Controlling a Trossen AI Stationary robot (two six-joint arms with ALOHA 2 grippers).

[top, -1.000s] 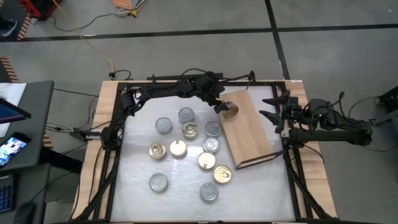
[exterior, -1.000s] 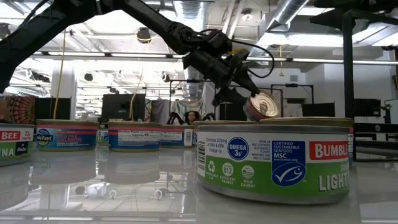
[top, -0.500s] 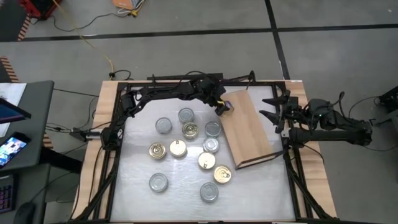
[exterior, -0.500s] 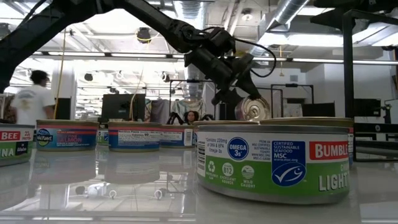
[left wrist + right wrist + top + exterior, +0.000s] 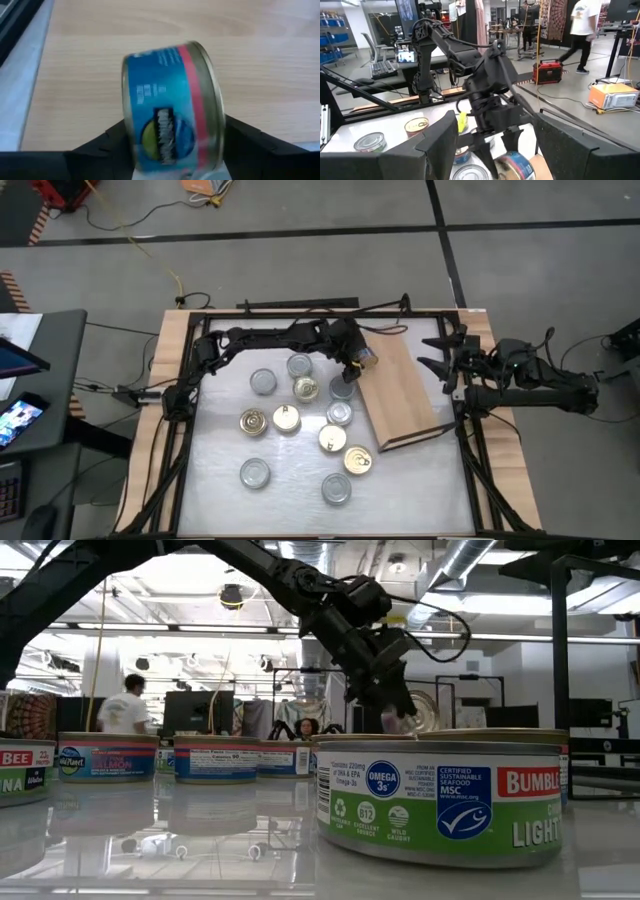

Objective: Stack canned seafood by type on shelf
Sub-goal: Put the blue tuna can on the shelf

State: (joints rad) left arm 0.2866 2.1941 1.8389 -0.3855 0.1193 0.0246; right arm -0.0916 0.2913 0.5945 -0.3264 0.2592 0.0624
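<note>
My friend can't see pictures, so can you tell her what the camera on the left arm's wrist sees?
A round tin with a blue and red label and a gold rim is held on its side in the left end effector. Its dark fingers grip it from both sides. Behind it is the light-brown wooden shelf.

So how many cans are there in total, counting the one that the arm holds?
12. Eleven cans stand on the white table, all to the left of the board. The held can is in the left gripper at the board's edge. None looks hidden.
</note>
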